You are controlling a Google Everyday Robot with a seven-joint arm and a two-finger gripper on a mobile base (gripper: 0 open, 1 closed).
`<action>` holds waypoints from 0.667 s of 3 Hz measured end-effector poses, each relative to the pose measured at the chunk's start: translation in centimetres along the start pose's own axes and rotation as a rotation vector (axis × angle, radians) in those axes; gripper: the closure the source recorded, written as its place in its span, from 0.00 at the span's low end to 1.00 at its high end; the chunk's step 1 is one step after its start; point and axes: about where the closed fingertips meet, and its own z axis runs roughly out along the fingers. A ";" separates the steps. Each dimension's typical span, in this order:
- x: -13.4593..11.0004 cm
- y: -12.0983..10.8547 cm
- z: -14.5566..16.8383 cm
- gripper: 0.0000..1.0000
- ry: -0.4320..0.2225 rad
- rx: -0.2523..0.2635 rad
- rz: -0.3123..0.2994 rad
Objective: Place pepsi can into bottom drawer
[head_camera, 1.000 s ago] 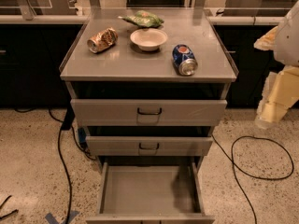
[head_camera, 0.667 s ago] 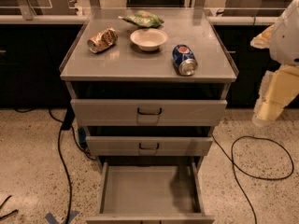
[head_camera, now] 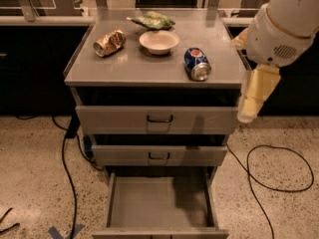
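Cabinet top (head_camera: 134, 66) holds pepsi can (head_camera: 198, 63) — tool (head_camera: 250, 103) has swung nearer, grip unclear.

White rounded arm (head_camera: 291, 19) (dotted vent grille) ending in cream-yellow jaws, far right.

A crushed gold-brown can (head_camera: 108, 42) is laid on its side at the back left of the tabletop (head_camera: 134, 67); a white bowl (head_camera: 159, 41) is set just to its right; a green snack bag (head_camera: 151, 20) is seen behind the bowl; two upper drawer fronts (head_camera: 158, 119) are shown shut; black cables (head_camera: 63, 156) are strewn over the speckled floor (head_camera: 30, 176).
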 end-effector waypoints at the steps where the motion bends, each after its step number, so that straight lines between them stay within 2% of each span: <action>1: -2.1 -2.0 2.6 0.00 -0.028 -0.026 -0.067; 2: -3.6 -4.6 4.5 0.00 -0.040 -0.027 -0.114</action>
